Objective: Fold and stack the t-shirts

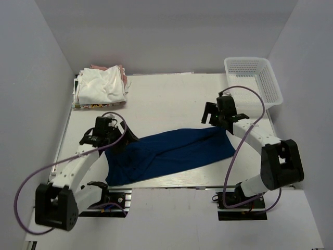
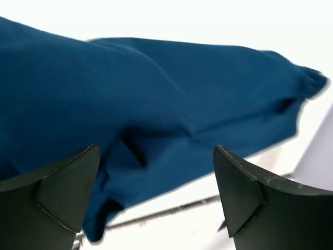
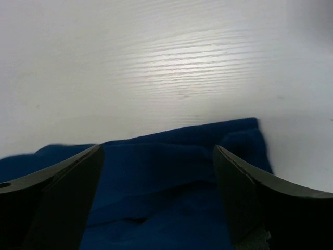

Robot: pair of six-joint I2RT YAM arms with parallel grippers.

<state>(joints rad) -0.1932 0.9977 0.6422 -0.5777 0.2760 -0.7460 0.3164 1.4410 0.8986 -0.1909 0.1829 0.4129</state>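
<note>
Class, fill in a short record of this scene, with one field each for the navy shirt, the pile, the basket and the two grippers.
navy shirt: lying rumpled in a long band across the near part of the table
pile: white and pink shirts, far left corner
basket: white mesh, far right corner
left gripper: open, over the shirt's left end
right gripper: open, over the shirt's right end
</note>
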